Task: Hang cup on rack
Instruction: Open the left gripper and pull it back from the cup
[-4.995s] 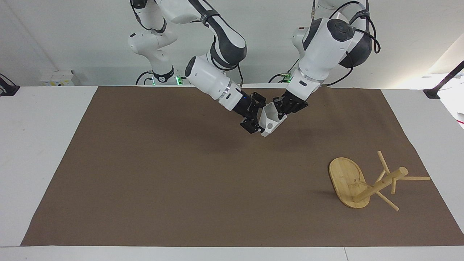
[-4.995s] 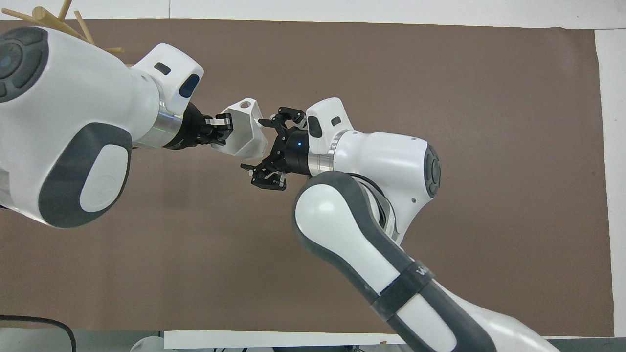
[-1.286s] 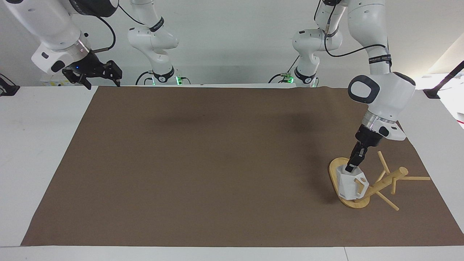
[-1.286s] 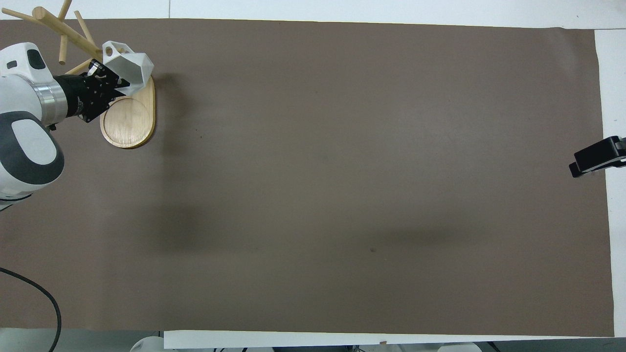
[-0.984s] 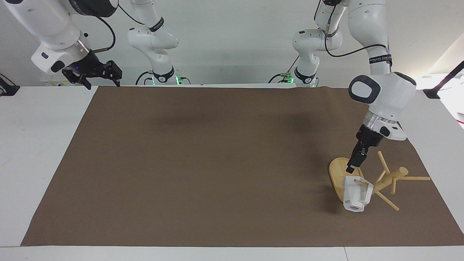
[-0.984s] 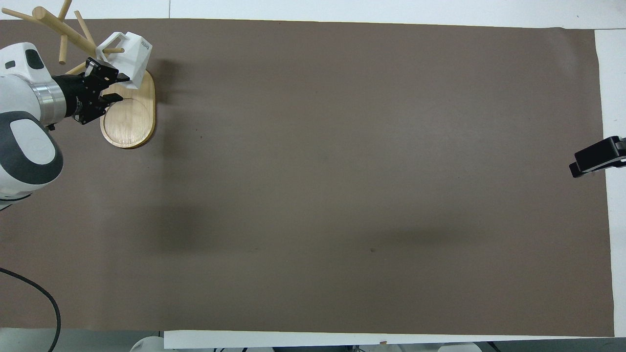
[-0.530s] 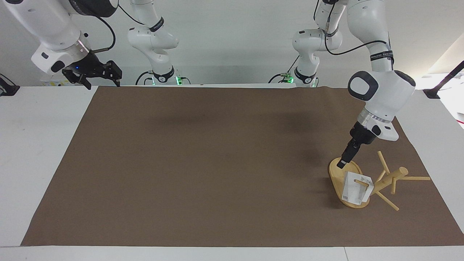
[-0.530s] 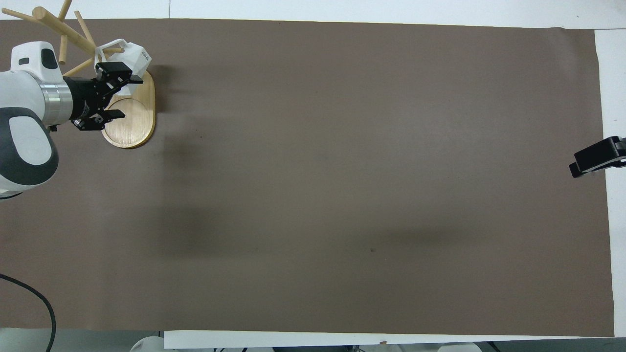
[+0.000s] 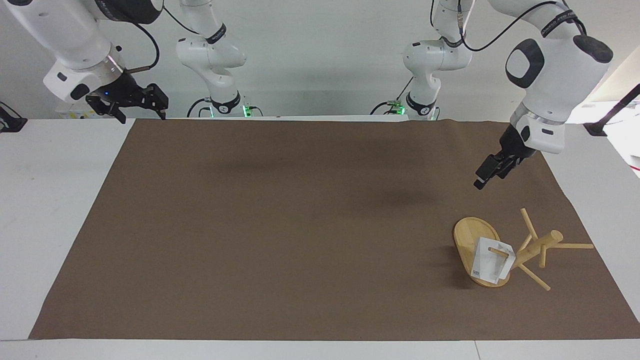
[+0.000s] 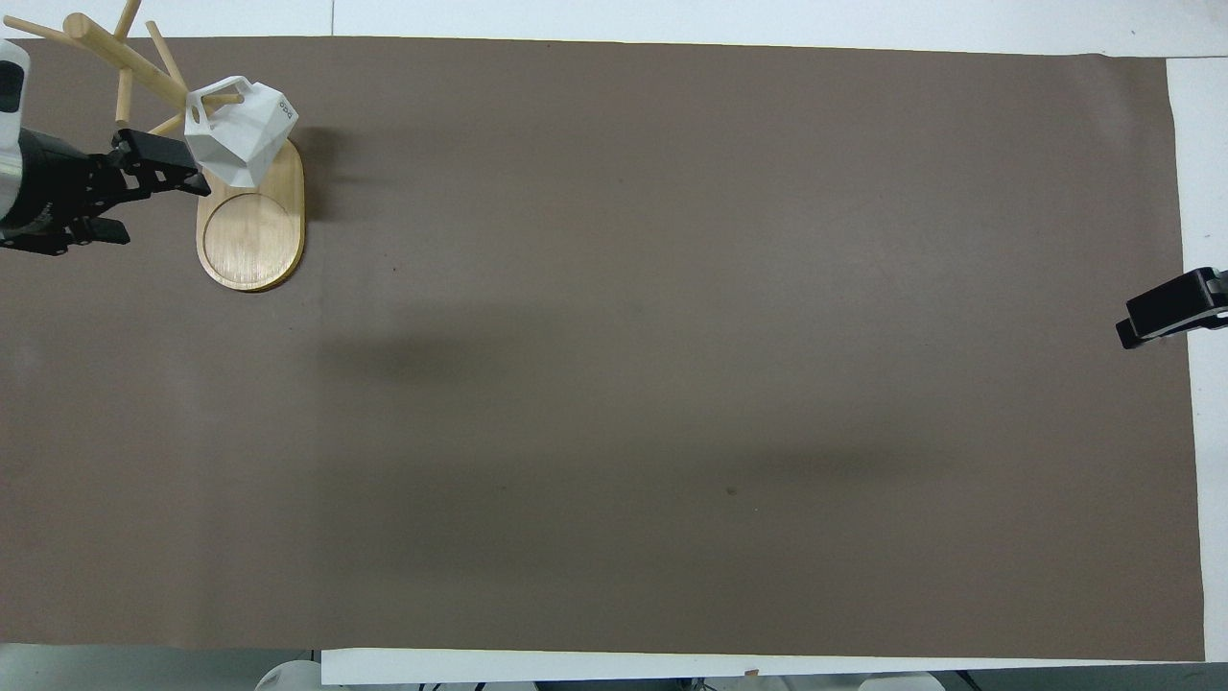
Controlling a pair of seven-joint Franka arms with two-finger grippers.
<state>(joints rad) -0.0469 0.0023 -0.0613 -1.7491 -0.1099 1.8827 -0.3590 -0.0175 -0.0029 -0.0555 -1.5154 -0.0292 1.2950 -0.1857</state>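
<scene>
The white faceted cup (image 9: 491, 262) hangs by its handle on a peg of the bamboo rack (image 9: 536, 247), over the end of the oval base (image 9: 469, 237) farther from the robots. The overhead view shows the cup (image 10: 242, 132) on the peg above the base (image 10: 251, 242). My left gripper (image 9: 483, 179) is open and empty, raised in the air apart from the cup. In the overhead view it (image 10: 159, 207) is over the mat beside the base. My right gripper (image 9: 142, 115) is open and empty and waits over the middle of the table's side edge at the right arm's end.
A brown mat (image 9: 300, 225) covers most of the white table (image 9: 45, 200). The rack stands near the mat's edge at the left arm's end. A black clamp foot (image 9: 598, 128) sits on the table near that end. One right finger (image 10: 1167, 317) shows in the overhead view.
My left gripper let go of the cup, which swung down to hang on the peg. The gripper then rose and pulled back from the rack toward the robots. The right arm has moved away and up.
</scene>
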